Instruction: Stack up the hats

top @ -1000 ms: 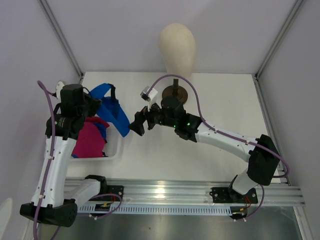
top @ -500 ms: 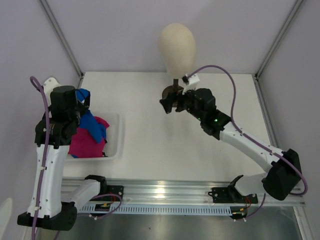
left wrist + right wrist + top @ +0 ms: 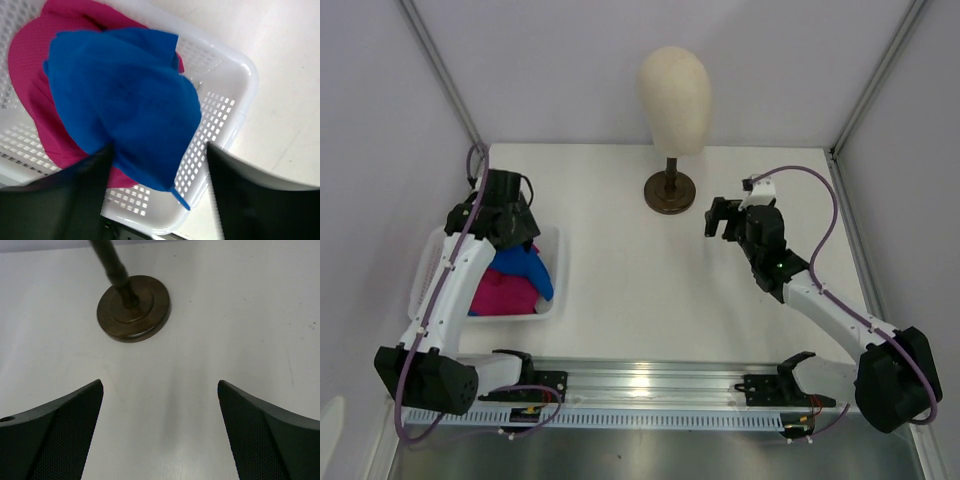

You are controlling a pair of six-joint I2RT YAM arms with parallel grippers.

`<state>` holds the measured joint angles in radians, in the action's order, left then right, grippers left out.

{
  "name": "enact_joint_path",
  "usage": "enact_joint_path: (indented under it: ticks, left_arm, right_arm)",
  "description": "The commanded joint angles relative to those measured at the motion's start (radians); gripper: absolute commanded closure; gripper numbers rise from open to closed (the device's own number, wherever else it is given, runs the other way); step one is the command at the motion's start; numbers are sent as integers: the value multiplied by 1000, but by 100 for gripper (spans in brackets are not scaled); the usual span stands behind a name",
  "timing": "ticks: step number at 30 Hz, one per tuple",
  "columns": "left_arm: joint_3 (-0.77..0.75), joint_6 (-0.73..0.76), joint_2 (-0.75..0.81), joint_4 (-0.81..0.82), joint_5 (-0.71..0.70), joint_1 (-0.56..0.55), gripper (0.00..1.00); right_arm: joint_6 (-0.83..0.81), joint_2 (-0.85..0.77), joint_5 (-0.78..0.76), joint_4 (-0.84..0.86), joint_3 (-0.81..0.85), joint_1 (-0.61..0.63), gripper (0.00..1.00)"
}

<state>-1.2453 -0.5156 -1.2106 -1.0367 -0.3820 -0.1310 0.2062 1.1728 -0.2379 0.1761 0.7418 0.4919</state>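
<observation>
A bright blue hat (image 3: 125,100) lies crumpled on top of a magenta hat (image 3: 30,65) inside the white basket (image 3: 227,85). My left gripper (image 3: 160,167) hovers just over them, open, with the blue fabric's lower edge between its fingers and loose. From above, the blue hat (image 3: 528,268) and magenta hat (image 3: 495,295) fill the basket (image 3: 548,300) under my left gripper (image 3: 515,238). My right gripper (image 3: 718,217) is open and empty over bare table, to the right of the stand. In its wrist view the right gripper (image 3: 160,385) holds nothing.
A cream mannequin head (image 3: 673,85) stands at the back on a dark round base (image 3: 670,190), also seen as the base (image 3: 133,307) ahead of the right fingers. The basket sits at the table's left edge. Walls enclose both sides.
The left gripper has opened and dropped the blue hat into the basket onto the magenta one. The right arm has drawn back to the right, past the stand.
</observation>
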Motion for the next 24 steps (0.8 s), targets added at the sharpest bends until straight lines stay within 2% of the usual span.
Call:
enact_joint_path:
  ticks: [1, 4, 6, 7, 8, 10, 11, 13, 14, 15, 18, 19, 21, 22, 24]
  left_arm:
    - [-123, 49, 69, 23, 15, -4, 14]
    - [-218, 74, 94, 55, 58, -9, 2]
    - [-256, 80, 106, 93, 127, -28, 0]
    - [-261, 86, 112, 168, 164, -44, 0]
    - [-260, 92, 120, 222, 287, -47, 0]
    - [-217, 78, 131, 352, 447, -48, 1]
    - [-204, 50, 125, 494, 594, -47, 1]
    - [-168, 11, 106, 640, 702, -50, 1]
    - [-161, -12, 68, 749, 722, -56, 0]
    - [-181, -49, 39, 768, 695, -61, 0]
    - [-317, -113, -114, 724, 605, -76, 12]
    - [-363, -132, -153, 721, 598, -82, 20]
    - [-403, -193, -246, 751, 580, -94, 33]
    - [-413, -205, -271, 770, 551, -114, 47]
    - [-433, -233, -343, 784, 493, -137, 59]
  right_arm:
    - [39, -28, 18, 105, 4, -65, 0]
    - [-5, -39, 23, 112, 24, -90, 0]
    - [-7, -47, 32, 118, 51, -131, 1]
    - [7, -47, 35, 123, 62, -150, 0]
    - [28, -47, 44, 131, 74, -174, 1]
    - [105, -38, 150, 170, 108, -271, 0]
    - [136, -30, 194, 210, 119, -306, 0]
    - [203, -4, 291, 250, 160, -389, 0]
    - [250, 40, 319, 267, 181, -410, 1]
    - [268, 68, 337, 269, 211, -429, 1]
    - [280, 200, 379, 200, 387, -460, 1]
    - [277, 237, 390, 183, 478, -461, 0]
    - [301, 347, 420, 151, 562, -470, 1]
    - [312, 384, 439, 158, 594, -472, 3]
    - [347, 477, 475, 203, 656, -475, 12]
